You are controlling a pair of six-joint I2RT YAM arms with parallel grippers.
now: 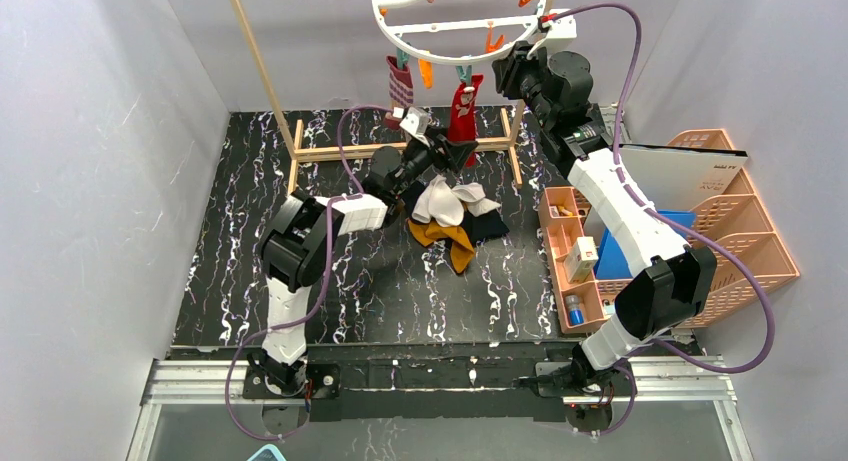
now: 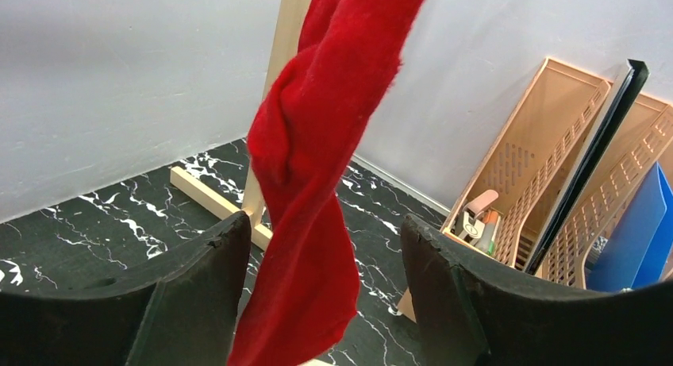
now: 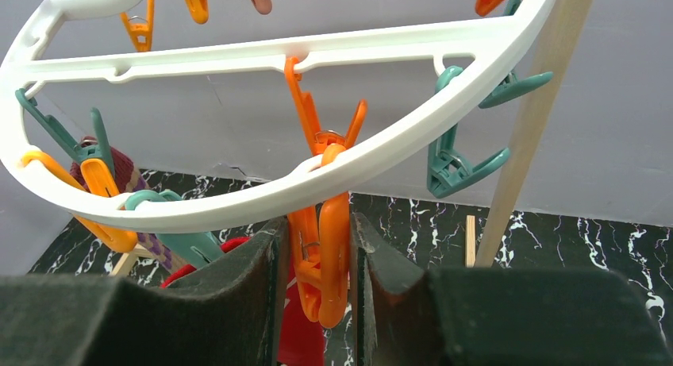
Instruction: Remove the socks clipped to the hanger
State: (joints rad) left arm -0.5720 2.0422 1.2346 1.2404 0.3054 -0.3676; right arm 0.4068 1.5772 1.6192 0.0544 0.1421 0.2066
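Fabric, soft and light: the red sock [image 2: 317, 183] hangs twisted from the hanger [image 3: 317, 52], limp between the left tool's [image 2: 325, 239] parted jaws. Best gripped mid-length. The right tool [image 3: 317, 231] is clamped on an orange clothespin [image 3: 333, 247].

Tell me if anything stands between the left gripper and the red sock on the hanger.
Nothing visible does: the red sock hangs down between the open fingers of the left gripper. The right gripper is closed on an orange clothespin of the hanger.
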